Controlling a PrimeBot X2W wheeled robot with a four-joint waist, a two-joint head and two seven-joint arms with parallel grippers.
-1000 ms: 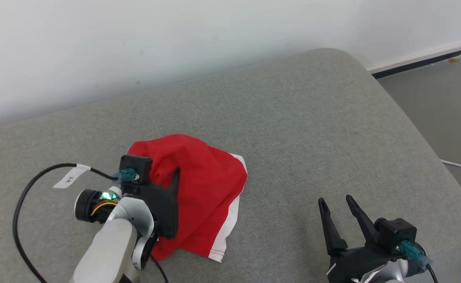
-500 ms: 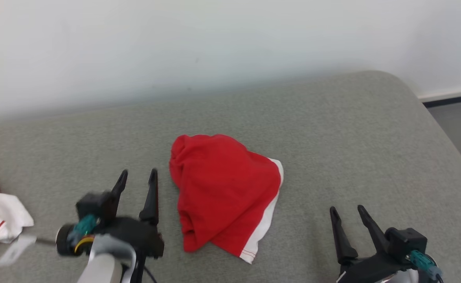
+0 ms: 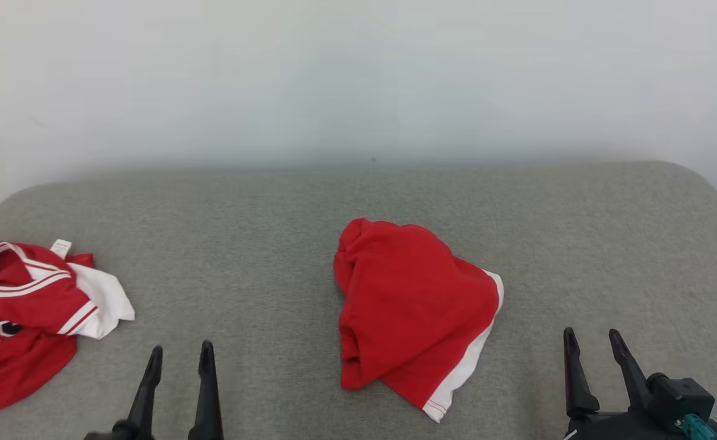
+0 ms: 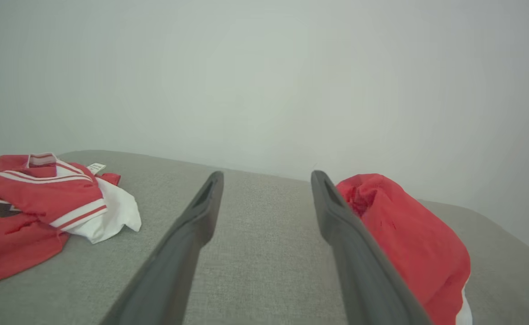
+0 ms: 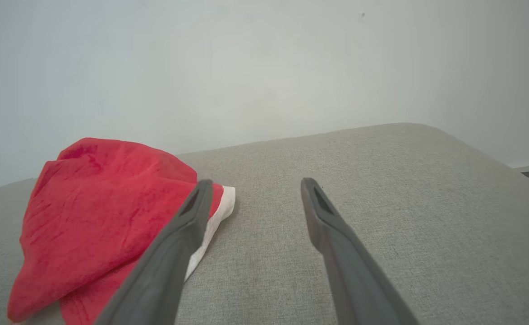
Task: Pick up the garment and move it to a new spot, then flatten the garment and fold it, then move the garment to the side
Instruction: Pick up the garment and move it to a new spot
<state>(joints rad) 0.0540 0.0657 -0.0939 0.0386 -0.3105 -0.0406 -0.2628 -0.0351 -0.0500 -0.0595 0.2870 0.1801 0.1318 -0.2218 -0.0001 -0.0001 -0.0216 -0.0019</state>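
Red-and-white jersey [image 3: 25,305] lies far left on the grey fabric cushion [image 3: 260,232]. Your left gripper [image 3: 181,348] hovers spread and empty. Next, the bunched red garment with white trim [image 3: 413,305] rests mid-cushion. Your right gripper [image 3: 591,334] gapes empty.

Light is bright, even and diffuse, with a faint soft shadow under the garment [image 3: 413,305] at its 6 o'clock edge. Wrist views darken toward 3 o'clock. The wall [image 4: 264,67] reads hazy and textureless.
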